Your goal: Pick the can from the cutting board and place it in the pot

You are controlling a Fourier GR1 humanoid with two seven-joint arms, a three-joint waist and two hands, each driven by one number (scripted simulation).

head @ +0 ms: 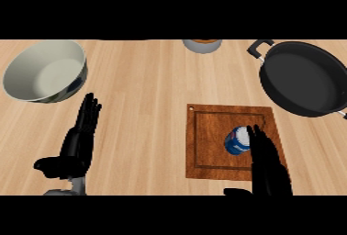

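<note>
A blue and white can [237,141] lies on the brown wooden cutting board [210,137] at the lower right. My right hand [268,165] rises from the lower edge with straight fingers, its fingertips just right of the can and partly over it. A black pot [303,78] with side handles sits at the upper right, beyond the board. On the left my left hand [80,137] rests open on the counter, fingers pointing away from me.
A light metal bowl [46,70] stands at the upper left. A small grey and orange container [202,45] is cut off by the far edge at the top middle. Bare wooden counter lies between the board and the left hand.
</note>
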